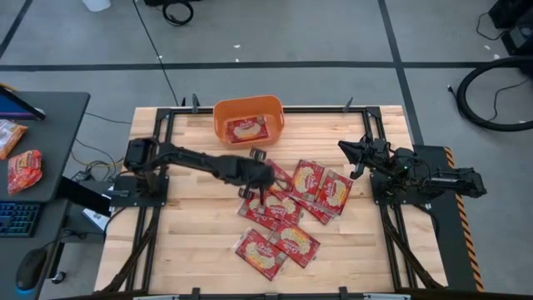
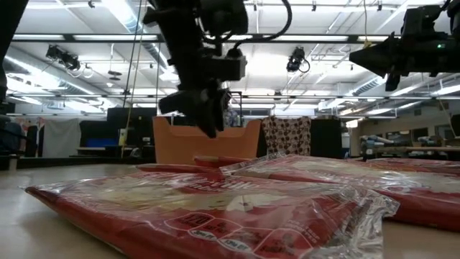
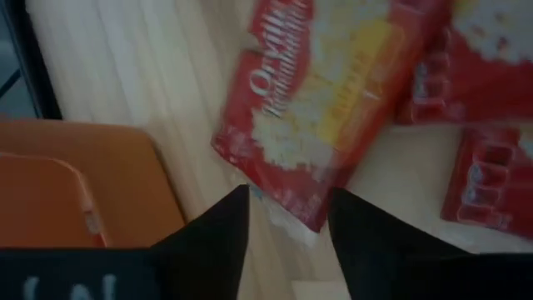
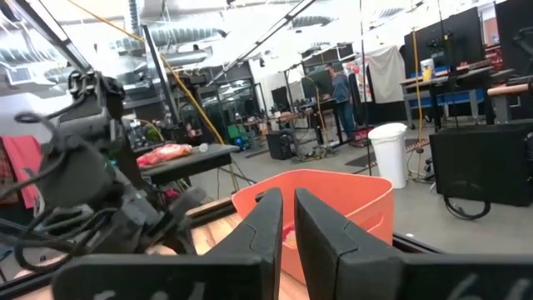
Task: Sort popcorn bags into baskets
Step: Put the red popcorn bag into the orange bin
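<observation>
Centrally, the left gripper (image 1: 265, 185) hung over the wooden table (image 1: 187, 225), reached out from its base at the table's left edge to the near end of the pile of popcorn bags (image 1: 293, 210). In the left wrist view its two dark fingers (image 3: 221, 229) stood apart with a gap between them — spread, holding nothing — and one red bag (image 3: 325, 108) with a cream-yellow patch lay on the wood just past the fingertips, its lower corner reaching between them. More red bags (image 3: 487, 179) lay beside that one, and a piece of the orange basket (image 3: 92, 179) showed at the side of the same view.

From above, the loose bags lay in an overlapping cluster at the table's middle and toward its front, about eight of them, several touching. The orange basket (image 1: 248, 119) sat at the back edge of the table, just a short gap from the pile, with one bag (image 1: 248, 128) already lying flat inside it. In the low view the left gripper (image 2: 208, 108) hung in front of the basket (image 2: 169, 140), above the bags (image 2: 215, 205) filling the foreground.

The right gripper (image 1: 350, 150) waited raised at the table's right side — its fingers (image 4: 268, 218) close together with only a narrow slit between them, gripping nothing, pointed toward the basket (image 4: 333, 196). A person (image 4: 340, 93) stood far off in the room behind.
</observation>
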Available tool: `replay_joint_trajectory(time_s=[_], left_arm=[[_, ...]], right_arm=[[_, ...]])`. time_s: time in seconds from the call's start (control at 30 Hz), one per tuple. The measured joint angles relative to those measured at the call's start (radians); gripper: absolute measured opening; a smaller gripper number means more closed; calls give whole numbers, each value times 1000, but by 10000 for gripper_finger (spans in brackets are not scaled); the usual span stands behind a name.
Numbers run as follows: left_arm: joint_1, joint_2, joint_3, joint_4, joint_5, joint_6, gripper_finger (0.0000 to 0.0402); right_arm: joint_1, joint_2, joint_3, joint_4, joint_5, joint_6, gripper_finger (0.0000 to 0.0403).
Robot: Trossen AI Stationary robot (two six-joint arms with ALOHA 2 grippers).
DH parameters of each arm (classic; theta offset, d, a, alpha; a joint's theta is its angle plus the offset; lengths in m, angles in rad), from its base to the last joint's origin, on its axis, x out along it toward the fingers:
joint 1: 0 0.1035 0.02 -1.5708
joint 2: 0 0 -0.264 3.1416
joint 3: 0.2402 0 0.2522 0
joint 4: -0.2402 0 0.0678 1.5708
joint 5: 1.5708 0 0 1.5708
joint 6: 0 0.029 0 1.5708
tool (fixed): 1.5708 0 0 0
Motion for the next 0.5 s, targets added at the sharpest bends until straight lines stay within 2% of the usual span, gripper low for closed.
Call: replay_joint_trajectory(time_s=[0.2,0.5], left_arm=[[-39,0,-88,78,-68,12,224],[-75,0,-268,405,-155,166,212]], right_arm=[[0,0,0,1,0,0,39],[0,0,0,1,0,0,39]])
